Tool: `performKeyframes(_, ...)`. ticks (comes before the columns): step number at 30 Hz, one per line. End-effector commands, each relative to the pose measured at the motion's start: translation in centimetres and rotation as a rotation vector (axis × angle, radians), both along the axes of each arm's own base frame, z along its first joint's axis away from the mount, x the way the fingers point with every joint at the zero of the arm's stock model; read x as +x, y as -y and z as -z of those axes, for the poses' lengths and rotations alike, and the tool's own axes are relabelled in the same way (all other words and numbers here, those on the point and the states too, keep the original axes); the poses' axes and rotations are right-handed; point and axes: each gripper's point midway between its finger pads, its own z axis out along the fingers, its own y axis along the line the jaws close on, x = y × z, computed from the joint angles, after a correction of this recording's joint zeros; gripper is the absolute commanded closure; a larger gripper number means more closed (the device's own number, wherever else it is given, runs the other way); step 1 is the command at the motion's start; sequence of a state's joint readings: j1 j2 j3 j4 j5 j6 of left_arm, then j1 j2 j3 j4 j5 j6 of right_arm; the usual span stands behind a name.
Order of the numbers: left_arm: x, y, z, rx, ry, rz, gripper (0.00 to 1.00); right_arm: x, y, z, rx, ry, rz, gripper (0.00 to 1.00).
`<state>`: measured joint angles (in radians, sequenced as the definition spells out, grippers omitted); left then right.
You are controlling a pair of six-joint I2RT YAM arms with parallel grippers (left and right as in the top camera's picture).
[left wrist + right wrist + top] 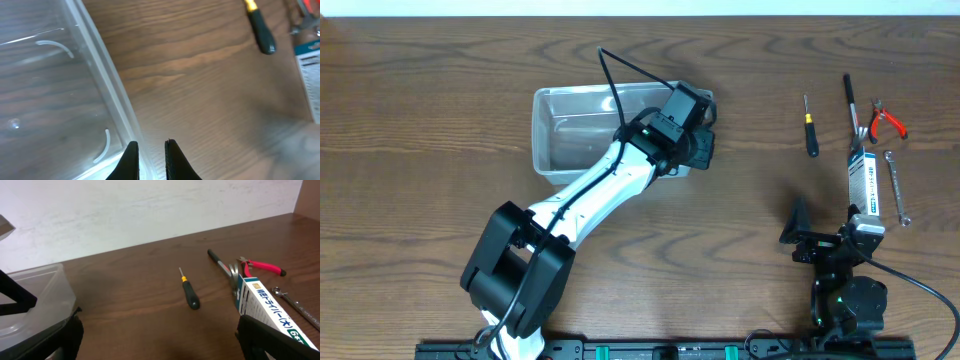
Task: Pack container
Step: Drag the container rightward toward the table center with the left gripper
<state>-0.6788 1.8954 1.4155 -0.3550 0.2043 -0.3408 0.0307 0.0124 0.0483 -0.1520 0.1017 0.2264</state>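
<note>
Table (420, 200) of dark wood grain fills the overhead view, and everything else sits on it or reaches over it.

Next in bulk is the left arm (600, 185). From its black base at the near edge, its white link slants up and to the right, ending with the wrist over the right end of the container (560, 125). That clear tub lies left of centre toward the far edge, long side across the table, with nothing visible inside. The left gripper (150, 160) points down at the tub's right wall. Its dark fingers (131, 161) are drawn close together, and the clear rim runs straight into the narrow slit between them, so the pincer is clenched on the container's edge.

The right arm (850, 290) is folded low at the near right, with its wrist aimed toward the far side. The right gripper (832, 232) is released, jaws spread wide and holding nothing (one finger is far left and the other far right in its wrist view).

A white-and-blue box (863, 180) lies lengthwise just ahead of that gripper, its near end by the right-hand finger. Whether the two touch cannot be told.

The small tools are beyond it and well apart from the container:
- A long black tool (850, 100) meets the box's far end.
- A thin wrench (897, 185) lies to the right of the box.
- Red-handled pliers (888, 122) lie beside the black tool's tip.
- A screwdriver (810, 130) with a black handle and yellow collar lies alone to the left of the box.
</note>
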Motion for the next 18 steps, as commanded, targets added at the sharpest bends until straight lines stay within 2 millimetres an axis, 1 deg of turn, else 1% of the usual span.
performKeyframes(1, -0.4, 1.9, -1.0, -0.058, -0.007, 0.047, 0.91, 0.0, 0.1, 0.1, -0.006, 0.002, 0.003, 0.01)
performKeyframes(18, -2.7, 4.9, -1.8, -0.136, -0.026, 0.153, 0.91, 0.0, 0.1, 0.1, -0.006, 0.002, 0.003, 0.01)
